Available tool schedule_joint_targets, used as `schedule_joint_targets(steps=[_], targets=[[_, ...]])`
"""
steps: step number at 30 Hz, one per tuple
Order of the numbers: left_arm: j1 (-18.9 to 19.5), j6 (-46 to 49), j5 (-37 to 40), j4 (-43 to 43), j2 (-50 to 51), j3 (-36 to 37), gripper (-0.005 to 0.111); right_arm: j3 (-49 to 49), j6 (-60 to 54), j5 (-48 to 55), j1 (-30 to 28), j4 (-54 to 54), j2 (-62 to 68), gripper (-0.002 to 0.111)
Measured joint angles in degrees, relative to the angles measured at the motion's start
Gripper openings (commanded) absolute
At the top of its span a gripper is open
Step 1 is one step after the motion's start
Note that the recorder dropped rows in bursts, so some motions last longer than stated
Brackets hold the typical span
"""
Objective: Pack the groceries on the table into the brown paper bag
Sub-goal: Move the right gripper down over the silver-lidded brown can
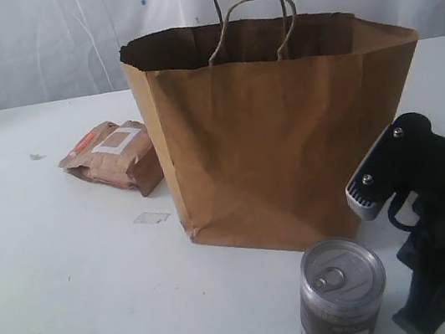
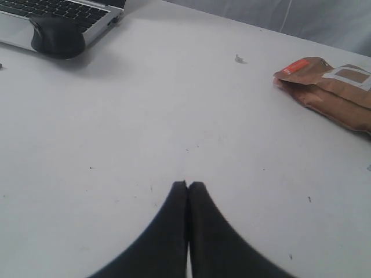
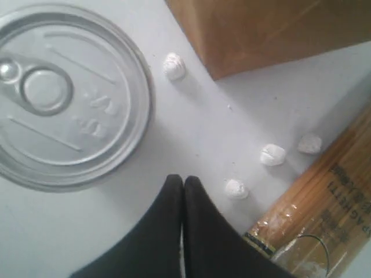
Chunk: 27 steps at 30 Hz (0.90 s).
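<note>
Closest in the exterior view, the pull-tab can (image 1: 340, 291) stands upright on the white bench (image 1: 63, 285), ring-pull lid facing up. Just to its right rises the black right arm (image 1: 438, 217); its tips show from here. Behind the can stands the brown paper bag (image 1: 286, 140), upright and open-mouthed, both cord handles raised. Left of the bag the brown labelled pouch (image 1: 113, 157) lies flat, one end close to the bag's side; whether they touch I cannot tell.

From the left wrist, the left pincer (image 2: 188, 185) is pressed fully together with nothing between its tips, over bare bench. The pouch lies well apart from it. At the far side sits a laptop (image 2: 69, 13) with a black mouse (image 2: 57, 36) at its edge.

From the right wrist, the right pincer (image 3: 183, 182) is likewise closed and empty. The can's lid is near it on one side and the long spaghetti packet (image 3: 319, 211) on the other, with the bag's lower corner beyond. Four small white lumps (image 3: 272, 154) dot the bench between them.
</note>
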Motion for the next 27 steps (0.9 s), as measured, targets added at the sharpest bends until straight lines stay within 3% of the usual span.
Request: schedule_joint_targets(steps=[4, 10, 12, 27], targets=[[0.0, 0.0, 0.0, 0.0, 0.0, 0.0, 0.0, -1.28, -3.56, 1.69, 0.05, 5.5, 0.0, 0.018], [0.0, 0.0, 0.0, 0.0, 0.0, 0.0, 0.0, -7.03, -7.17, 7.44, 0.05, 10.75, 0.0, 0.074], [0.0, 0.0, 0.0, 0.0, 0.0, 0.0, 0.0, -9.0, -7.41, 7.82, 0.05, 11.56, 0.0, 0.085], [0.0, 0.0, 0.0, 0.11, 0.0, 0.0, 0.0, -11.79, -11.52, 4.55, 0.05, 17.42, 8.5, 0.088]])
